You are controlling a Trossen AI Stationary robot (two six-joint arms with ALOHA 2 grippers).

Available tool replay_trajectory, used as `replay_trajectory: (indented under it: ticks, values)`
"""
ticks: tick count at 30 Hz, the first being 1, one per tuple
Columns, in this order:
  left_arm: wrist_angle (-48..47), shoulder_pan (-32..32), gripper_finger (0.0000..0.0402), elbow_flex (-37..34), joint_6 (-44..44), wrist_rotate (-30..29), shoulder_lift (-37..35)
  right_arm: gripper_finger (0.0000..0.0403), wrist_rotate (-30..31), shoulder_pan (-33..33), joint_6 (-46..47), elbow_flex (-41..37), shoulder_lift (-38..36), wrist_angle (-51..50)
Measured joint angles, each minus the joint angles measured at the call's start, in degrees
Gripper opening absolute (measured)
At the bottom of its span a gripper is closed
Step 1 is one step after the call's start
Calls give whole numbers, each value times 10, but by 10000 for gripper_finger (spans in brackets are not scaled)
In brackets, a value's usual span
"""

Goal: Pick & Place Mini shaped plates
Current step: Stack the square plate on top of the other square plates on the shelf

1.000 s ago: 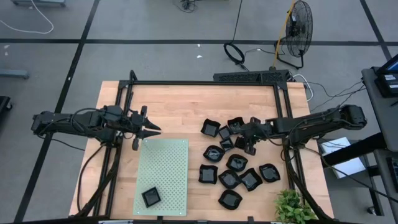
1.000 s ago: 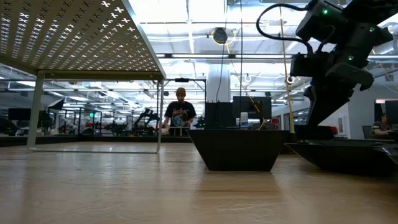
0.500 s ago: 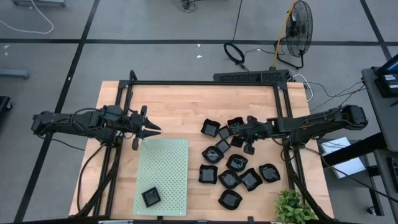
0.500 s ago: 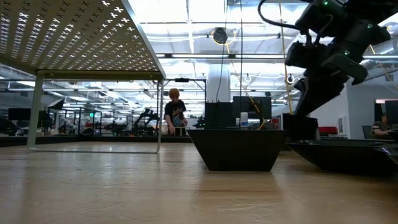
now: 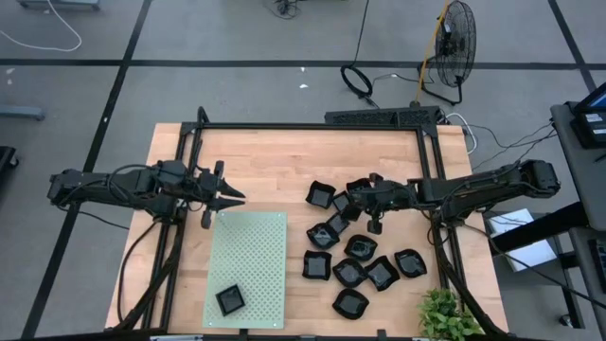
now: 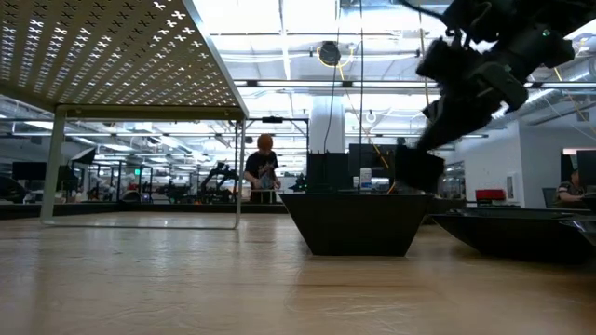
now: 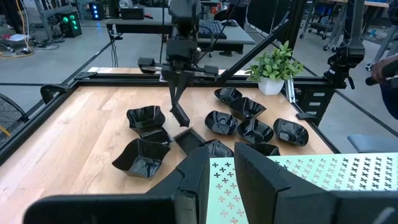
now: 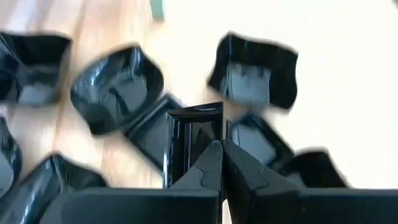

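Note:
Several glossy black mini plates [image 5: 365,260] lie bunched on the table's right half; one more [image 5: 230,299] sits on the pale green perforated mat [image 5: 251,256] near its near edge. My right gripper [image 5: 352,203] hangs over the far left part of the bunch, shut on a small square plate [image 7: 180,116], which also shows in the low view [image 6: 416,167]. My left gripper [image 5: 235,197] waits just beyond the mat's far left corner, its fingers [image 7: 196,180] open by a narrow gap, touching nothing. My right gripper pinches the square plate's rim [image 8: 202,138] between its two fingers [image 8: 242,171]. They come from above, slanting down toward the table's left. The plate is lifted clear and hangs tilted below the fingertips.
In the low view the mat [image 6: 112,46] stands raised on thin legs. A potted plant [image 5: 445,317] sits at the near right corner. A black frame [image 5: 312,126] runs along the table's far, left and right sides. Bare wood lies between mat and plates. A person [image 6: 264,167] stands far behind.
My right gripper, shut on the square plate, has risen and moved toward the table's left. The plate has come up out of the bunch and now hangs clear of the table.

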Motion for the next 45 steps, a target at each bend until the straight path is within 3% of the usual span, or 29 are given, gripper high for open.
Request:
replay_trajectory:
  ticks: [8,12,16,22,30,37,45]
  values:
    - [0,0,76,0,0,0,0,0,-1,0,-64,0,9,136]
    - [0,0,76,0,0,0,0,0,-2,0,-96,-14,38,273]
    - [0,0,76,0,0,0,0,0,-21,0,-122,-37,80,438]
    - [0,0,76,0,0,0,0,0,-92,0,-145,-42,151,605]
    - [10,0,76,0,2,0,0,0,-111,0,-145,-41,252,816]
    - [76,0,76,0,13,0,4,0,-104,2,-169,10,295,846]
    - [127,-7,76,0,-23,21,71,0,-103,16,-233,90,348,835]
